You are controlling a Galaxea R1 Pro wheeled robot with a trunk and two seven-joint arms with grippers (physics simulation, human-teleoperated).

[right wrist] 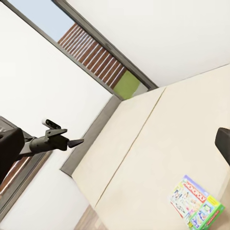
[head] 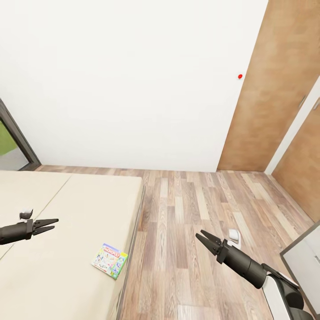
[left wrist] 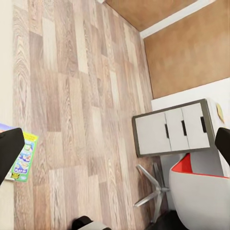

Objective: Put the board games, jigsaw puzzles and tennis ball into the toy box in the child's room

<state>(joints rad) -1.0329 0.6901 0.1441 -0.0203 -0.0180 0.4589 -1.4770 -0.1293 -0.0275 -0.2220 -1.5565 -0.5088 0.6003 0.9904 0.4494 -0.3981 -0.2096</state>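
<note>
The purple-green Monopoly board game [head: 110, 260] lies flat on the cream bed [head: 66, 213] near its right edge; it also shows as the box [right wrist: 196, 203] and the box edge [left wrist: 23, 160]. My left gripper [head: 54, 224] hovers open and empty above the bed, left of the game. My right gripper [head: 200, 234] hangs open and empty over the wood floor, right of the bed. The table's white three-drawer unit [left wrist: 172, 128] stands across the floor, with a small pale yellow round thing [left wrist: 219, 112] on top, too small to identify. The toy box and jigsaw puzzles are out of view.
A white wall with a red round button [head: 240, 76] faces me, and wooden doors [head: 271, 98] stand at the right. A red-and-white chair [left wrist: 201, 196] sits by the drawer unit. A corner of the table [head: 306, 255] juts in. A window [head: 11, 142] is beyond the bed.
</note>
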